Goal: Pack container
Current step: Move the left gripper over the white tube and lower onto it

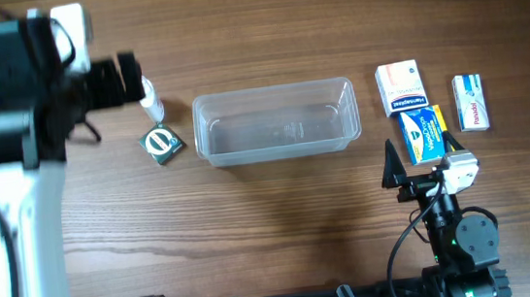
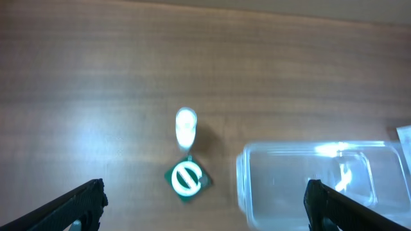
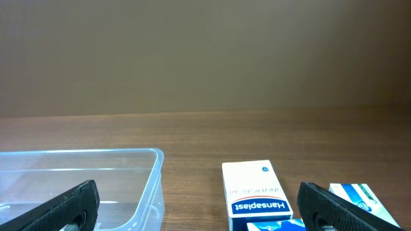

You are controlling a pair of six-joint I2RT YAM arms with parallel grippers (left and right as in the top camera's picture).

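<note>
Container point(image 1: 272, 90): clear plastic tub, upright at mid-table. Left of it lie a green square packet point(image 1: 160, 143) and a small white bottle point(image 1: 151, 105). To its right are a Hansaplast box point(image 1: 400, 88), a blue box point(image 1: 423, 134) and a white-and-blue box point(image 1: 472, 101). Left gripper point(image 2: 205, 208) and right gripper point(image 3: 202, 208): jaws spread wide, gripping nothing.

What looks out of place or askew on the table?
Nothing is spilled or damaged. The container stands upright, empty. Only the green packet left of it lies turned cornerwise, and the blue box right of it sits slightly askew.
</note>
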